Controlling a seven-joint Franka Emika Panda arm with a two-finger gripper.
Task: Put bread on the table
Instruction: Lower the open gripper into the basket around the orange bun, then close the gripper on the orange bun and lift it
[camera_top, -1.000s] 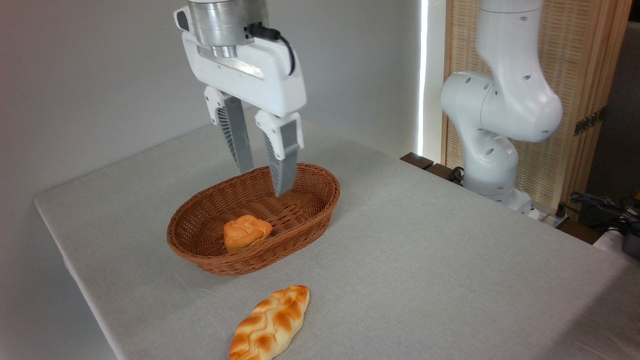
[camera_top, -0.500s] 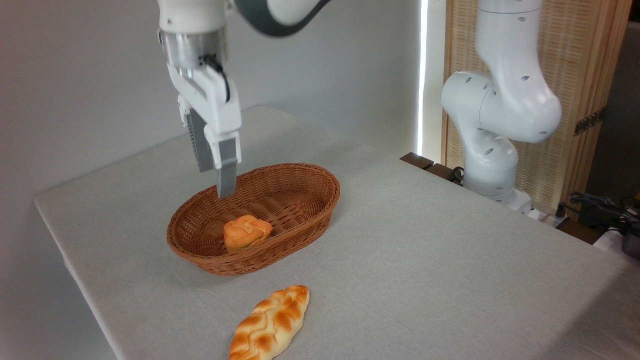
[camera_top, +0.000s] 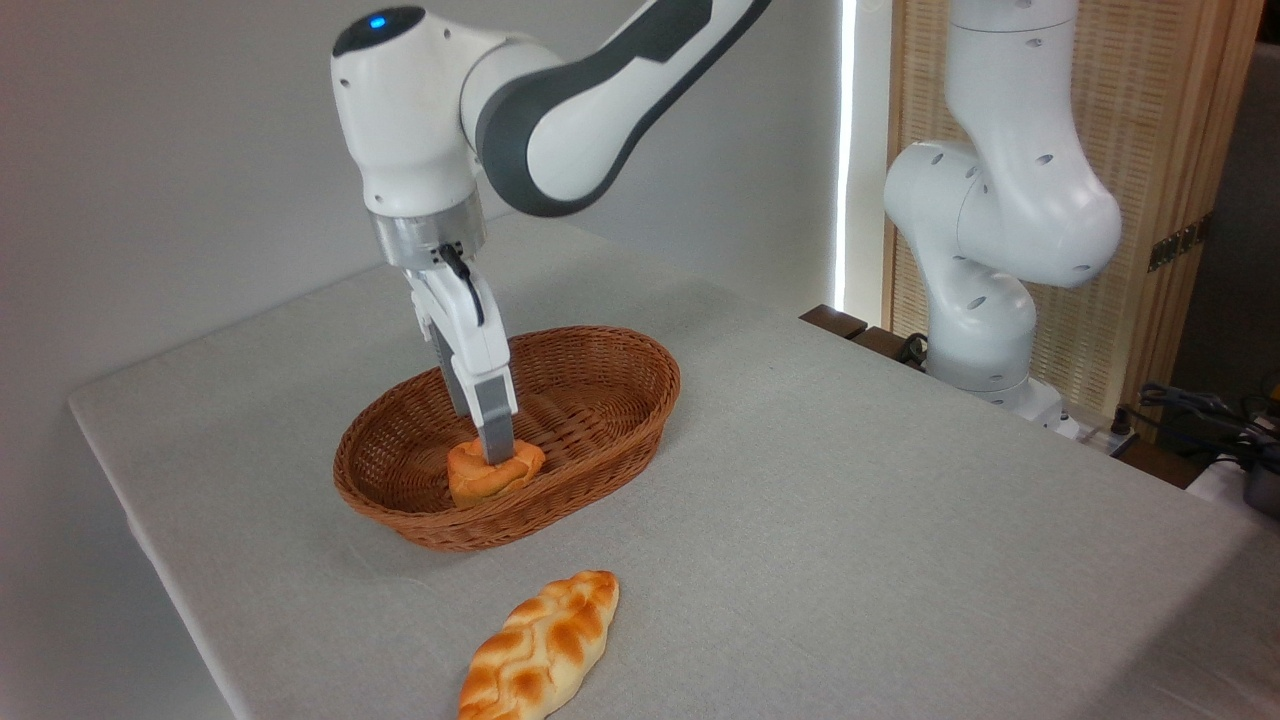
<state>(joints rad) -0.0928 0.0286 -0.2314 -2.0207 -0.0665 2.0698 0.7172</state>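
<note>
Since your tool (camera_top: 487, 440) sits straight down on the bun (camera_top: 492, 472) in the basket (camera_top: 610, 420), lift vertically; finger spread can't be told

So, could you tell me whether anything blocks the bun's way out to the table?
Only the basket wall around the bread; it must be lifted over. The gripper is at the bread. A braided loaf occupies the near table.

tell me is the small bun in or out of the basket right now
In. The bread sits inside the wicker basket, with the gripper down on its top.
</note>
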